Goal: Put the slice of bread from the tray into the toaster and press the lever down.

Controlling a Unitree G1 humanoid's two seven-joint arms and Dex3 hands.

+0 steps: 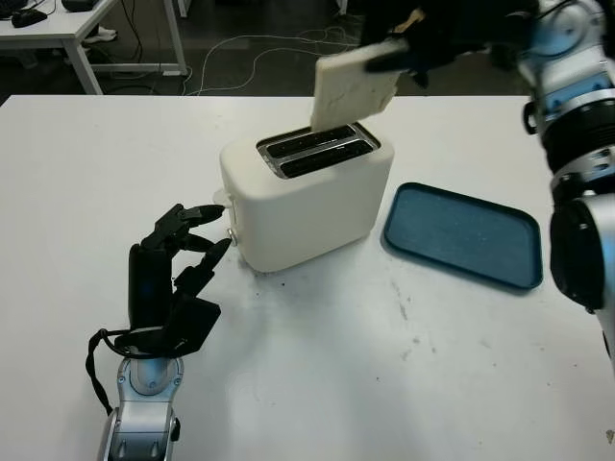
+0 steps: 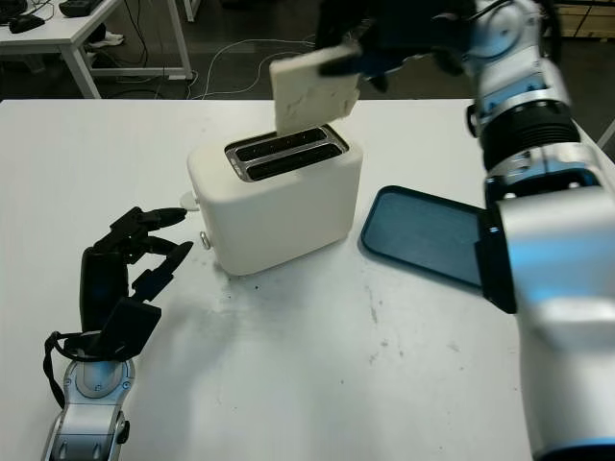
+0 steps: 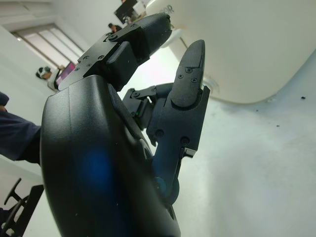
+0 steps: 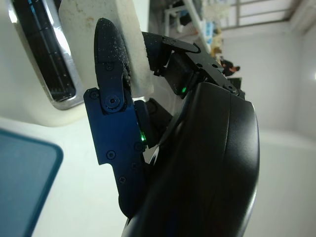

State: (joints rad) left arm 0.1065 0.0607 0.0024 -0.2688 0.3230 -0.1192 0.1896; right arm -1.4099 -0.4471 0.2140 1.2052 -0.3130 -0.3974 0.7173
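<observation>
**Bread over the slots, not yet in**

Nearest me, my left hand [image 1: 178, 264] is held above the white table [image 1: 317, 375], palm edge down, holding nothing, open, its fingers [image 1: 197, 213] reaching toward the toaster's near end. One fingertip sits just beside the small white lever [image 1: 221, 201] that sticks out there; I can't tell whether it touches. My guess is that this hand is staged for the press, which comes only once the bread is seated.

Beyond it stands the toaster [image 1: 303, 192], cream-white, its two dark slots [image 1: 317, 149] open to the ceiling and both empty. To its right, close by but apart from it, lies the blue tray [image 1: 466, 235] with nothing on it.

Farthest off and highest, my right hand [image 1: 423, 48] is closed on the slice of bread [image 1: 354, 88], pinching it by its upper edge so it hangs nearly upright, a little tilted. In the right wrist view my fingers [image 4: 111, 84] clamp both faces of the slice, with a slot visible below. The lower edge of the slice hovers just above the far slot, near its right end.

So I judge the step in hand to be insertion. What the next move calls for: squaring the slice with a slot's long line, centring it, lowering it straight, and letting go only when it is well inside. Then the lever goes down.
</observation>
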